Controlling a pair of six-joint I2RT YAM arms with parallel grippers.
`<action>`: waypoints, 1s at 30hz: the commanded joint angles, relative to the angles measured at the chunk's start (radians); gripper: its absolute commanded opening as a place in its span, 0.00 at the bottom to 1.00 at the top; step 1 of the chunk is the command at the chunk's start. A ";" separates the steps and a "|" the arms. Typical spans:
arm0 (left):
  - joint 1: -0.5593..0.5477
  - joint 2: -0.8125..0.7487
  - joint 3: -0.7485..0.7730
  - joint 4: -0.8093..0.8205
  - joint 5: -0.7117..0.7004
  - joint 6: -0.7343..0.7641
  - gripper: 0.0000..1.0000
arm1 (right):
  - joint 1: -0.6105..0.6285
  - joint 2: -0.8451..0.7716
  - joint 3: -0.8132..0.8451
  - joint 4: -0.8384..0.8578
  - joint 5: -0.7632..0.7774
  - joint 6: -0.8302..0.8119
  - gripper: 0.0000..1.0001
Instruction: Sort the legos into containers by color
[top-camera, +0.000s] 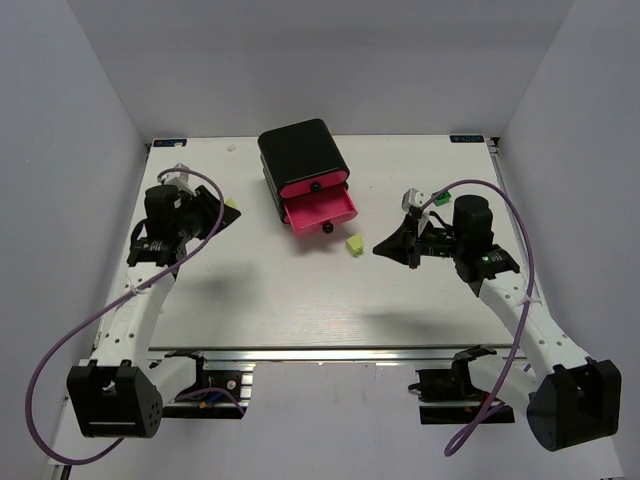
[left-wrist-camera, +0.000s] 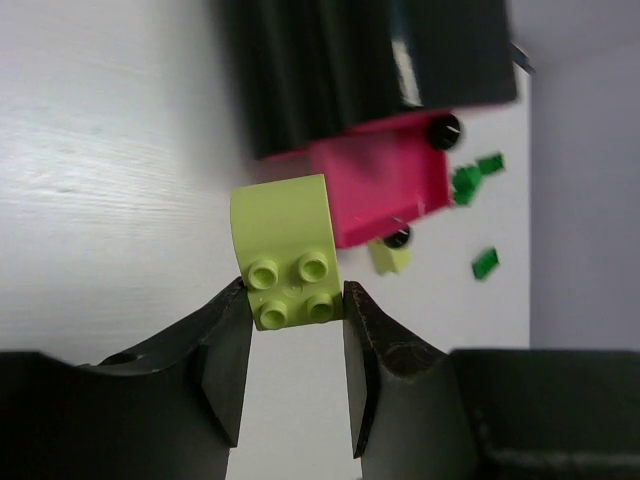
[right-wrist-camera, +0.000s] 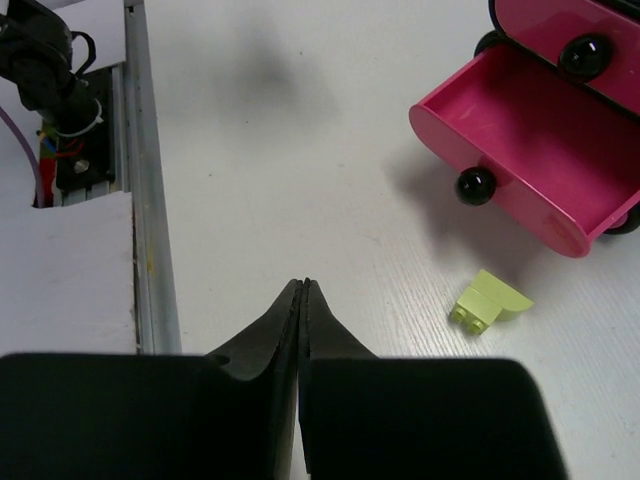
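Your left gripper (left-wrist-camera: 295, 300) pinches a pale yellow lego (left-wrist-camera: 285, 240), left of the black cabinet (top-camera: 300, 150). Your right gripper (right-wrist-camera: 302, 290) is clenched with nothing in it. A second yellow lego (right-wrist-camera: 488, 301) lies near the pulled-out pink drawer (right-wrist-camera: 540, 150), not touching it.
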 joint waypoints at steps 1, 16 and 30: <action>-0.046 -0.039 0.029 0.087 0.209 0.054 0.00 | -0.005 0.014 0.019 0.005 0.037 -0.014 0.00; -0.425 0.243 0.340 -0.012 0.002 0.224 0.00 | -0.071 0.031 0.026 0.005 0.117 -0.011 0.03; -0.574 0.517 0.603 -0.123 -0.398 0.457 0.00 | -0.100 0.034 0.024 -0.002 0.089 -0.008 0.12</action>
